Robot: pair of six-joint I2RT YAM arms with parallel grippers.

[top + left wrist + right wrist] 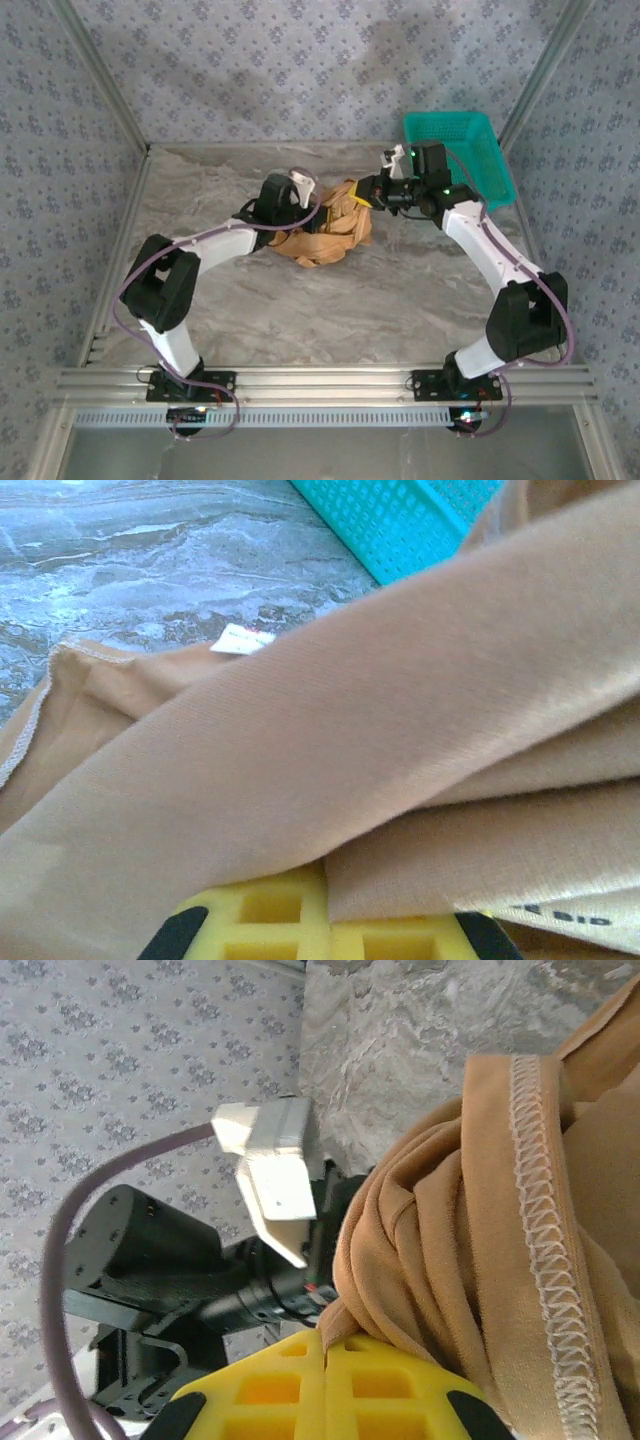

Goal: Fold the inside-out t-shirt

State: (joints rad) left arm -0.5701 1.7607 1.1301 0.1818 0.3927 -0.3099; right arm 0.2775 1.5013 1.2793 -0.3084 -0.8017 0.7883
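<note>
Left gripper [327,918], right gripper [325,1385], apparently on t-shirt [325,236]

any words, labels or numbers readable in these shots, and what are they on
Small white label on the tan, orange-brown cloth t-shirt: faint reddish marks, too small and blurred to read.
Pale strip at the shirt's lower right edge in the left wrist view: dark printed characters, blurred and cut off, not readable.
Teal plastic mesh basket: no writing that I can make out.
</note>
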